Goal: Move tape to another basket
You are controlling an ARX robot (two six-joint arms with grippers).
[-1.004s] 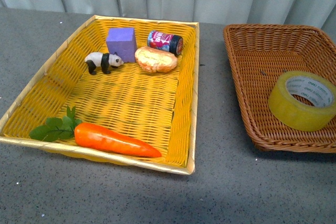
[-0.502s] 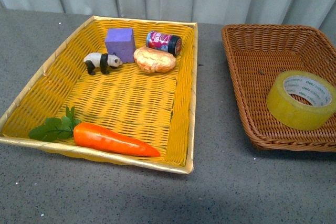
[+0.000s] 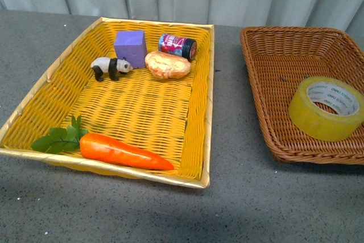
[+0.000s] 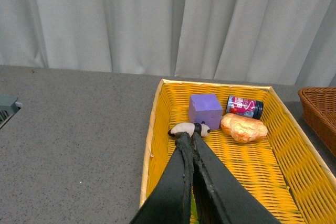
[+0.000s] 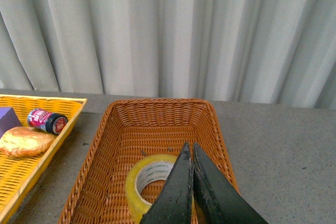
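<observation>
Worktop (image 3: 239, 197): grey, lower part of the front frame; carries both baskets, well apart from each other. Little risk here beyond a dropped roll landing in the gap between them.

Yellow basket (image 3: 208, 101): left and centre of the front frame; holds carrot (image 3: 122, 152), bread (image 3: 168, 65), purple block (image 3: 130, 48), panda (image 3: 111, 67) and can (image 3: 178, 46). Crowded along its upper edge — a roll set down there could knock the small pieces or perch on them and tip.

Basket (image 3: 259, 66): dark brown wicker, right of the front frame, cut by the right border. Low flared wall could snag a roll lifted out too flat.

Tape (image 3: 325, 108): lying in the brown basket at right, tilted against the weave, core hole facing up; already in a basket, so judged at the start or the very end of the move. Smooth round rim — likely to slip or roll out of a shallow pinch.

Left end effector (image 4: 191, 140): lower centre of the left wrist frame, short of the yellow basket, fingers pressed together, nothing between them.

Right end effector (image 5: 190, 150): lower centre of the right wrist frame, short of the brown basket, fingers together and empty. Descending like this would land in front of the basket rather than straddle the roll's wall.
</observation>
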